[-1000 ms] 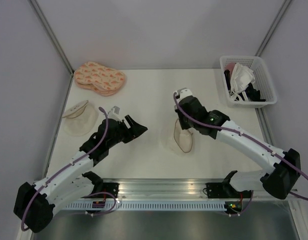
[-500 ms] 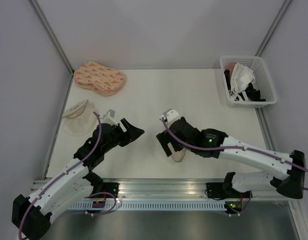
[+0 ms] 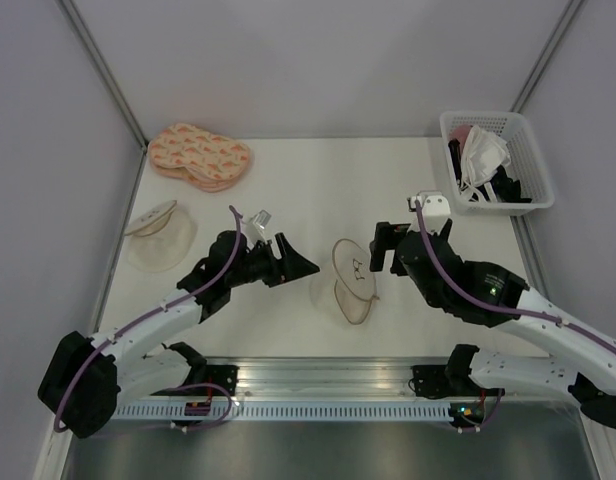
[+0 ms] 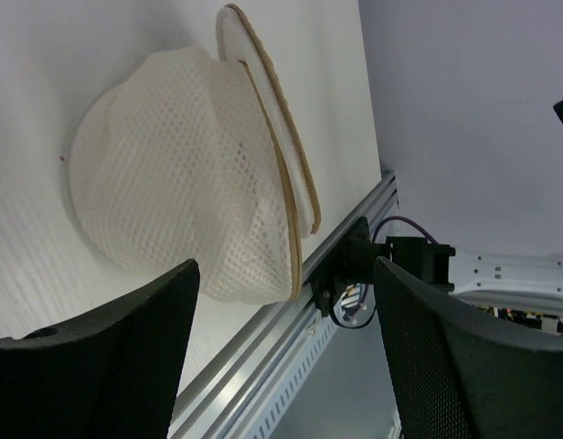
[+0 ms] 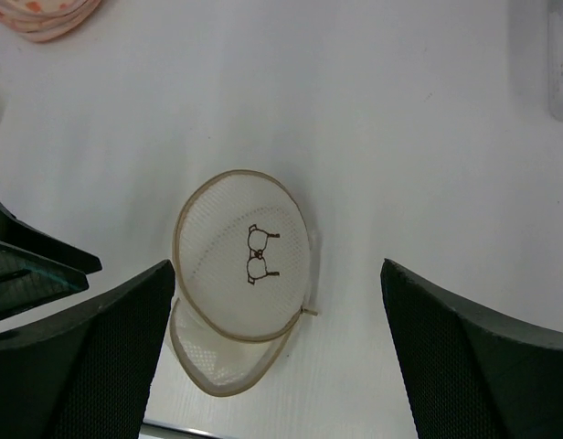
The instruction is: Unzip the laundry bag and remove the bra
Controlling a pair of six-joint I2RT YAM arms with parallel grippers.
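The laundry bag (image 3: 354, 281) sits in the middle
It lies between two spread, empty jaws: left gripper (image 3: 304, 266) beside its mesh side, right gripper (image 3: 386, 250) over its marked face.

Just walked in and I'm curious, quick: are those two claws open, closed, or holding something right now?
Left claw: open, holding nothing.
Right claw: open, holding nothing; the laundry bag lies free between them.

Robot lab cell, I'd say: grey panel walls (image 3: 318, 60) beyond left claw (image 3: 300, 262), white table (image 3: 308, 170) under it, aluminium rail (image 3: 328, 373) behind.
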